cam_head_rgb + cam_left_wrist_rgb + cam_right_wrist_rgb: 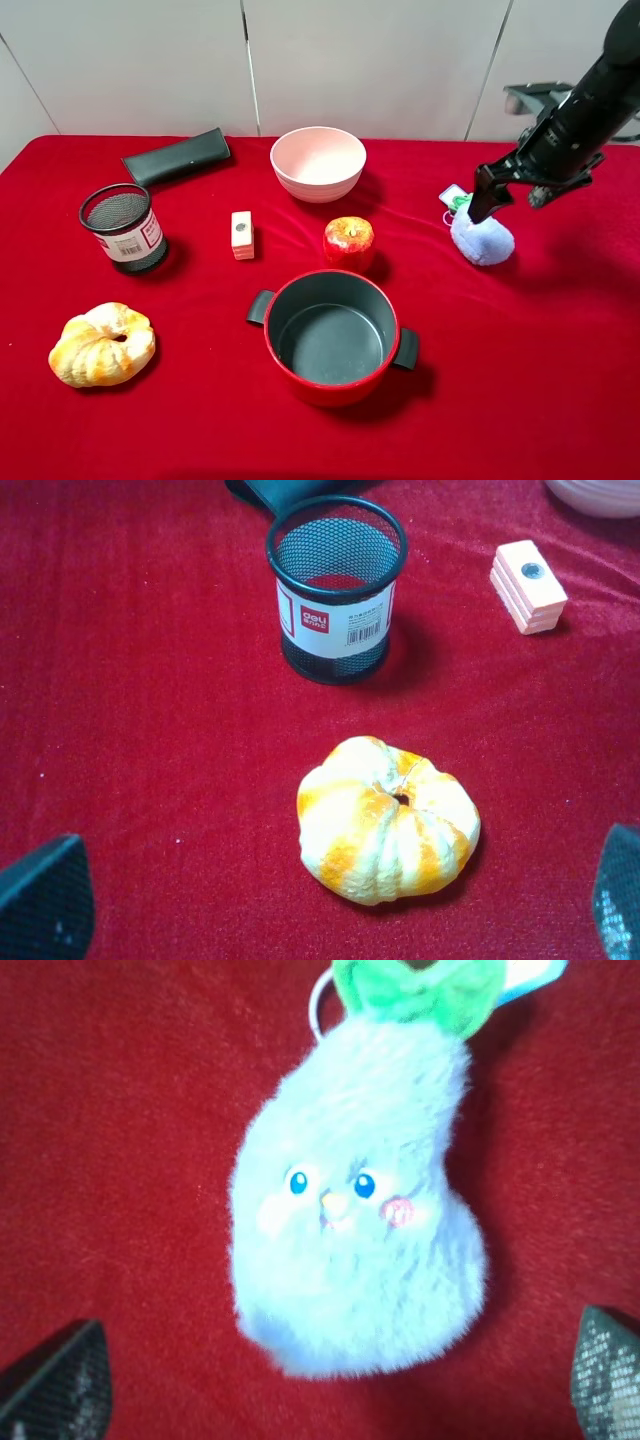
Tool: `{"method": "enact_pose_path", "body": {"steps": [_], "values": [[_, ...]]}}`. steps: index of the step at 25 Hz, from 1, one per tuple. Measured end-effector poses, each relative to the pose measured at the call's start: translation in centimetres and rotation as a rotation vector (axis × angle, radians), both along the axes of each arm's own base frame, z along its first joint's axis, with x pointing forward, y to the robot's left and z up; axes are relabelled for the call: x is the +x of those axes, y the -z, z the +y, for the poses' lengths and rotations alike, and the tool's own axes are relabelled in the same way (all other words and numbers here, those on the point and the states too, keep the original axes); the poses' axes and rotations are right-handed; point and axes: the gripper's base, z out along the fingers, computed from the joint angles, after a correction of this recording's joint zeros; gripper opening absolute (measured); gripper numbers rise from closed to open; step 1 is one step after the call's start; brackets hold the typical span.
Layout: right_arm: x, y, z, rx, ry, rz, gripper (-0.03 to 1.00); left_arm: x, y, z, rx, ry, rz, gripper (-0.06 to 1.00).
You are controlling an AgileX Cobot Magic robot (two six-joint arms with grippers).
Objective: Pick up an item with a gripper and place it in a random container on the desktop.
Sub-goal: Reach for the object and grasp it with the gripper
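The grasp is being prepared: the right pincer is spread open above the plush toy, laid on the counter right of the bowl. Lowering and closing are needed next.

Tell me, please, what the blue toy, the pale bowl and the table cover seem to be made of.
Blue toy: soft plush, likely synthetic; long fuzzy fibres blur its outline. Pale bowl: plastic or ceramic, I cannot tell which; smooth, even, matte walls. Table cover: velvety red cloth; short nap showing lighter and darker patches.
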Motion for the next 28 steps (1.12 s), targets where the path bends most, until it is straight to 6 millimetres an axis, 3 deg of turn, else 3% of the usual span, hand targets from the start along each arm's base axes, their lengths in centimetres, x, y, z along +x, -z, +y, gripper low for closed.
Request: {"method": "enact_pose_path", "body": {"steps": [11, 19, 22, 27, 28], "values": [[1.2, 4.5, 0.1, -0.004, 0.021, 0.047, 0.69, 0.0, 0.0, 0.0, 0.0, 0.0, 0.0, 0.99], [1.3, 6.2, 0.1, -0.008, 0.019, 0.086, 0.68, 0.0, 0.0, 0.0, 0.0, 0.0, 0.0, 0.99], [1.3, 6.3, 0.1, -0.008, 0.017, 0.087, 0.58, 0.0, 0.0, 0.0, 0.0, 0.0, 0.0, 0.99], [1.3, 6.3, 0.1, -0.006, 0.019, 0.087, 0.26, 0.0, 0.0, 0.0, 0.0, 0.0, 0.0, 0.99], [1.3, 6.3, 0.1, -0.006, 0.017, 0.086, 0.24, 0.0, 0.0, 0.0, 0.0, 0.0, 0.0, 0.99]]}}
